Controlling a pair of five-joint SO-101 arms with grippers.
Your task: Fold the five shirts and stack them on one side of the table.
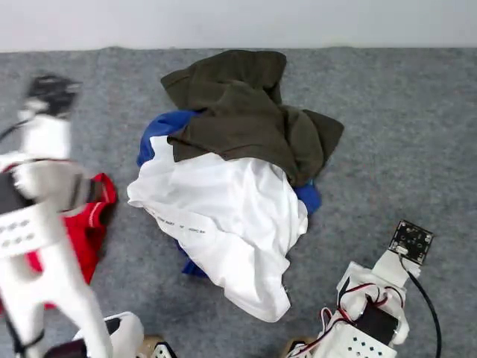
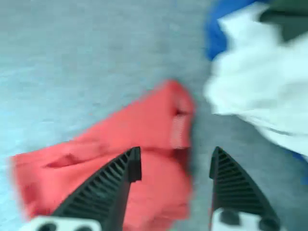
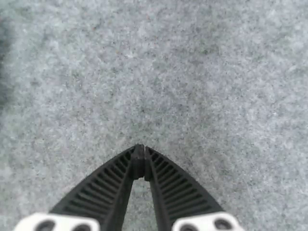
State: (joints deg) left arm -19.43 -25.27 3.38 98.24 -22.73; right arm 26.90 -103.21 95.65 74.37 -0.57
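Observation:
A heap of shirts lies mid-table: a dark olive shirt (image 1: pixel 246 119) at the back, a white shirt (image 1: pixel 227 216) in front of it, and a blue shirt (image 1: pixel 160 134) underneath both. A red shirt (image 1: pixel 86 224) lies crumpled apart at the left. My left gripper (image 2: pixel 175 159) hangs part open well above the red shirt (image 2: pixel 120 144), with the white shirt (image 2: pixel 260 91) and blue shirt (image 2: pixel 219 33) beyond it. My right gripper (image 3: pixel 139 161) is shut with nothing in it over bare grey felt, at the table's front right.
Grey felt table (image 1: pixel 402 134) runs to a white wall at the back. The left arm (image 1: pixel 37 224) rises over the red shirt; the right arm (image 1: pixel 373 313) is folded at the front right. Open felt lies at the right and far left.

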